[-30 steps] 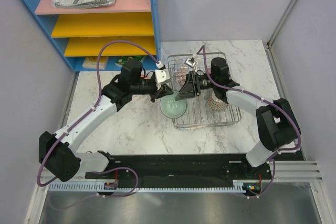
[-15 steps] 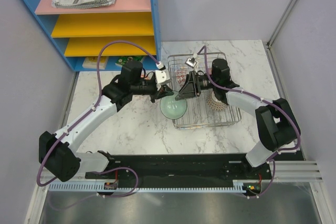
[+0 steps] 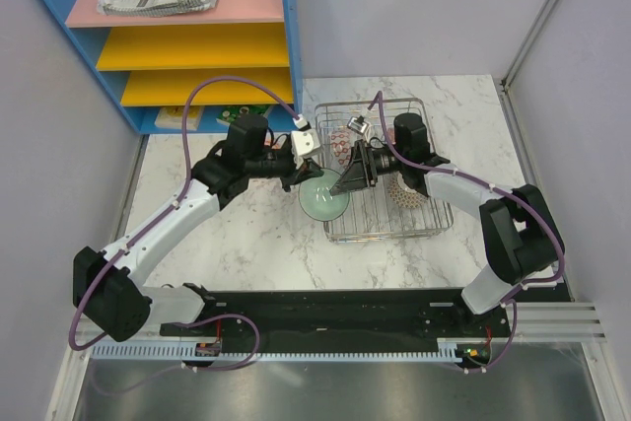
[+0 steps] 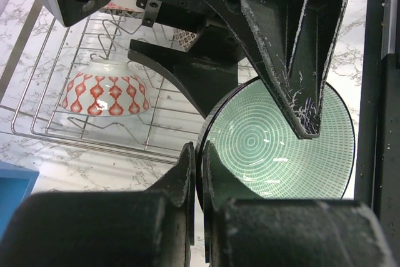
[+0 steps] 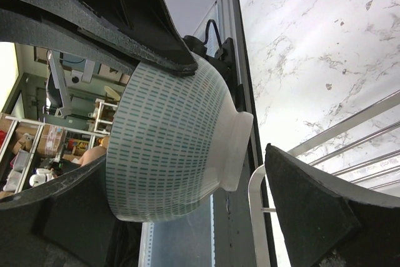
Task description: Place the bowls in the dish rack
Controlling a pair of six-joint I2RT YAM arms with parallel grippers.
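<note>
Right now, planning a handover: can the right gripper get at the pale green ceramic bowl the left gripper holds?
Likely yes: the right gripper stands open around the pale green ceramic bowl, nothing between; the left gripper pinches only its rim.

green bowl (image 4: 275, 148) rim behind fingers (image 4: 289, 42), dish rack (image 3: 394, 225) partly covered

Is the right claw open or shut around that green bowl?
Open: the right gripper stands wide, its lower finger clear of the green bowl.
</note>
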